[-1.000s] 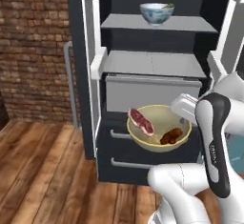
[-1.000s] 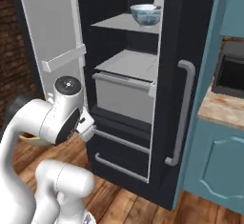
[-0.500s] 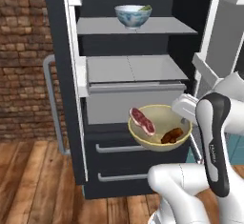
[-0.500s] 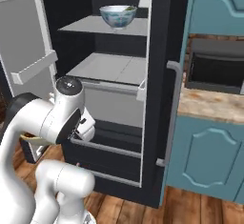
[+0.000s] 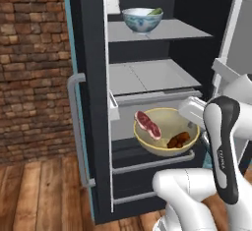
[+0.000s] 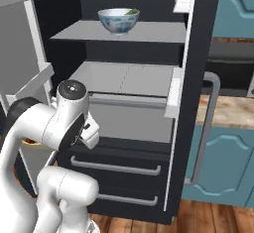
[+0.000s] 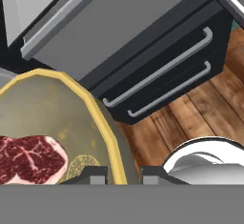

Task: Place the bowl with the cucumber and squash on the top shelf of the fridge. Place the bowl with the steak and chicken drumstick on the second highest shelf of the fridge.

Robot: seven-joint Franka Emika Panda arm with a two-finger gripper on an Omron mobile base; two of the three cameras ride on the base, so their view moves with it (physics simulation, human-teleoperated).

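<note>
My gripper (image 7: 116, 175) is shut on the rim of the tan-yellow bowl (image 5: 166, 130), held level in front of the fridge's grey drawer, below the second highest shelf (image 5: 147, 75). The steak (image 5: 147, 124) and the chicken drumstick (image 5: 178, 139) lie inside it. In the hand view the bowl's rim (image 7: 106, 123) runs between the fingertips (image 7: 90, 174), with the steak (image 7: 28, 158) at the lower left. The blue-patterned white bowl (image 5: 141, 18) stands on the top shelf (image 5: 172, 28), the cucumber (image 5: 155, 12) poking over its rim. The squash is hidden inside it.
The fridge's open dark door with a grey handle (image 5: 78, 127) stands left of the opening, beside a brick wall (image 5: 29, 68). Two dark drawers with bar handles (image 7: 162, 70) sit at the bottom. A teal cabinet and counter (image 6: 228, 113) lie to the right.
The whole picture has shifted as the base drove, and the fridge's shelves now look larger and nearer. The arm and the held bowl keep the same pose.
</note>
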